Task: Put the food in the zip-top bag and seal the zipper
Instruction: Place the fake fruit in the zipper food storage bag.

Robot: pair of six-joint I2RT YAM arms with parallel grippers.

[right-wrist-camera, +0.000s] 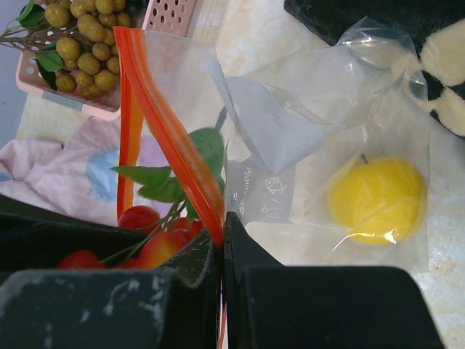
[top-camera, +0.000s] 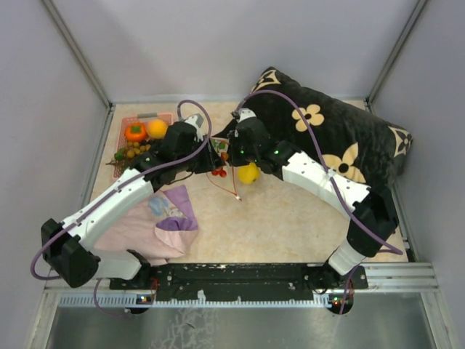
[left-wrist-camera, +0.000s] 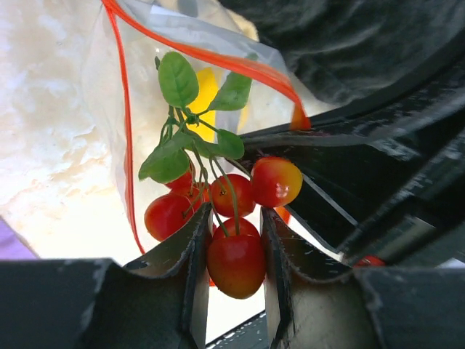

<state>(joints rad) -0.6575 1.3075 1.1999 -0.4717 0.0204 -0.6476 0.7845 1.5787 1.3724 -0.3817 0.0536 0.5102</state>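
My left gripper (left-wrist-camera: 234,214) is shut on a bunch of red cherries (left-wrist-camera: 236,263) with green leaves, held at the open mouth of the clear zip-top bag (left-wrist-camera: 87,109). My right gripper (right-wrist-camera: 222,222) is shut on the bag's orange-red zipper strip (right-wrist-camera: 163,109) and holds the mouth up. A yellow round fruit (right-wrist-camera: 376,200) lies inside the bag (right-wrist-camera: 290,131). The persimmon (top-camera: 135,132), an orange round fruit (top-camera: 157,129) and olive-brown grapes (right-wrist-camera: 83,43) sit in the pink basket (top-camera: 123,127). The white slider is at the front end of the zipper strip.
A pink-purple folded cloth (top-camera: 145,225) lies at the front left under the left arm. A black flowered pillow (top-camera: 341,138) fills the back right. Grey walls close in the table on three sides.
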